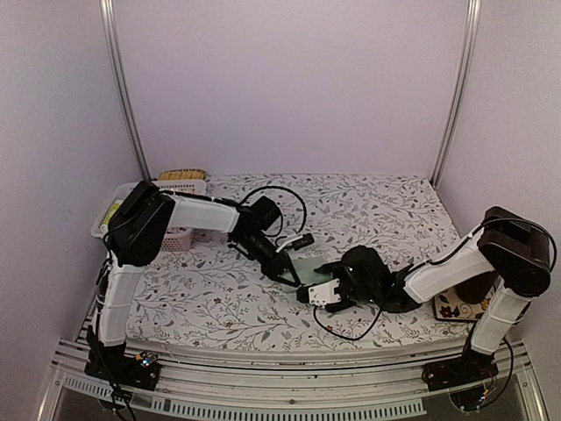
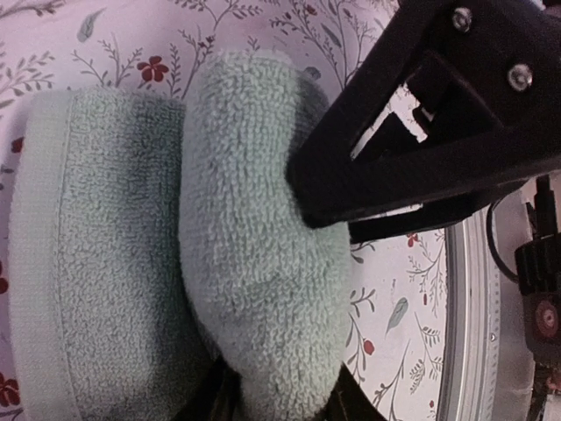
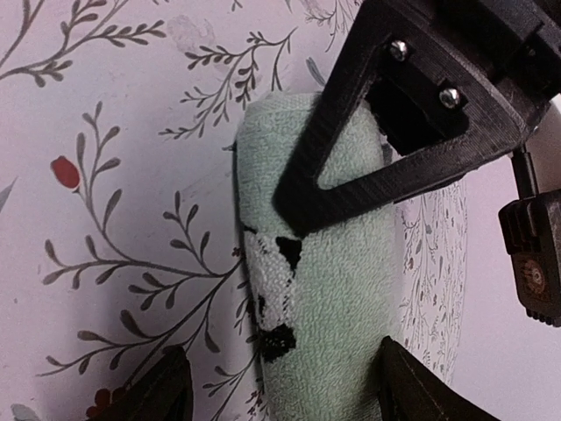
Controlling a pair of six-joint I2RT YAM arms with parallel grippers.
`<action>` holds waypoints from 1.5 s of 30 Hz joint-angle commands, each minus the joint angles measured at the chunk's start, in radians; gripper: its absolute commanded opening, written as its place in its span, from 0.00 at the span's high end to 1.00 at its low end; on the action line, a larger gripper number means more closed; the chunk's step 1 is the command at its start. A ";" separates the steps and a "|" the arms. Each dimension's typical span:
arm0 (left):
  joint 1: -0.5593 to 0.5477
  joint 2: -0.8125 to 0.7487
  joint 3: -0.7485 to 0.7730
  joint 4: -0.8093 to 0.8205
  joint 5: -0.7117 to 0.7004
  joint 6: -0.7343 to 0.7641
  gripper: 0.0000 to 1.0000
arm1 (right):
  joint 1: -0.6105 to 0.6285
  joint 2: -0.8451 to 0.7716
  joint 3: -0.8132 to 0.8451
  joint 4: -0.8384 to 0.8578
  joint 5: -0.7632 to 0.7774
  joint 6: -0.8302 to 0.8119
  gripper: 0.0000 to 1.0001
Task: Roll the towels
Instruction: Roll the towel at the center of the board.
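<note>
Two grippers meet on one roll near the middle of the table. Our left gripper [image 2: 280, 298] is closed narrowly on the mint green towel [image 2: 254, 263], its two fingers pinching the roll. Our right gripper [image 3: 285, 307] stands wide, with the roll's marked end between its jaws and no squeeze showing. Seen from above, both arms reach in from their own sides and cross over the towel. It lies on the flowered tablecloth [image 1: 219, 298], slightly right of centre and toward the near edge. Part of it is rolled, and a flat hemmed tail [image 2: 70, 263] lies touching the roll.

We judge the terry to be light, soft and springy, not fragile, and likely to slump or unwind once pressure comes off. The sound hold is across the full thickness of the roll near each end, not on the loose hem. The cloth beneath may drag with it.

Much is hidden from us. From above, the grippers cover most of the mint towel. The left gripper's fingers are cut off by the frame's bottom edge. The dark-and-white mark [image 3: 279, 340] is too close to read. A flower-patterned tray [image 1: 460, 307] lies at the near right, half under the right arm. A white lattice basket [image 1: 123, 197] sits at the far left, its contents unclear.
</note>
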 commanded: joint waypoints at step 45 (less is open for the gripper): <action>0.034 -0.641 -0.563 0.570 -0.607 -0.345 0.03 | -0.035 0.071 0.310 -0.684 -0.337 -0.002 0.96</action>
